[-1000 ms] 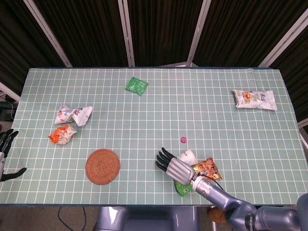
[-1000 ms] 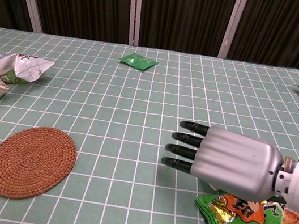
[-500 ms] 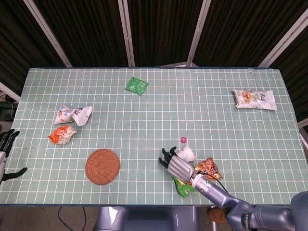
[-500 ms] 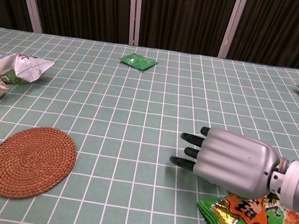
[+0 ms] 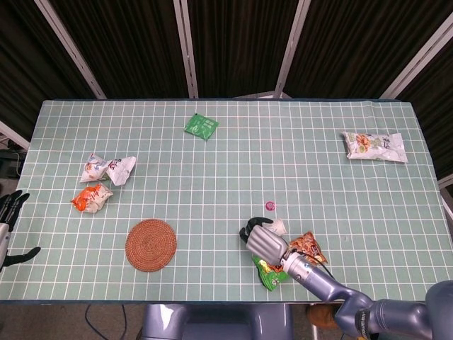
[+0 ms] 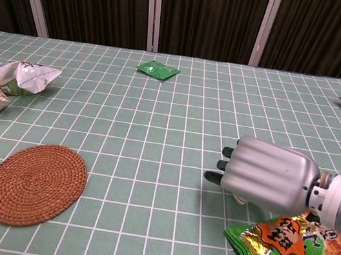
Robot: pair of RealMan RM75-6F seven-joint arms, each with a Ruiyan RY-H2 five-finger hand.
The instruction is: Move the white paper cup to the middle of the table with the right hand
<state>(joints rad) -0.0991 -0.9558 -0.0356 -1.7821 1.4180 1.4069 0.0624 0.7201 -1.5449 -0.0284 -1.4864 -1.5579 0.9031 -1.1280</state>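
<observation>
The white paper cup (image 5: 279,226) lies on its side near the table's front edge, right of centre. Only a strip of it shows beside my right hand (image 5: 263,239). That hand lies over the cup with its dark fingers (image 5: 249,230) curled down around it. In the chest view the right hand (image 6: 267,173) covers the cup almost fully, fingertips (image 6: 217,172) bent toward the green checked table (image 6: 156,132). My left hand (image 5: 10,212) hangs off the table's left edge, fingers apart, holding nothing.
A green and orange snack bag (image 6: 288,245) lies under my right wrist. A small pink cap (image 5: 270,205) sits just beyond the cup. A woven coaster (image 5: 151,244) is at front left, crumpled bags (image 5: 107,168) at left, a green packet (image 5: 201,126) at the back, a white bag (image 5: 374,146) far right.
My right hand has slid toward the cup and its fingers, stretched out a second ago, have curled down around it. The left hand has not moved.
</observation>
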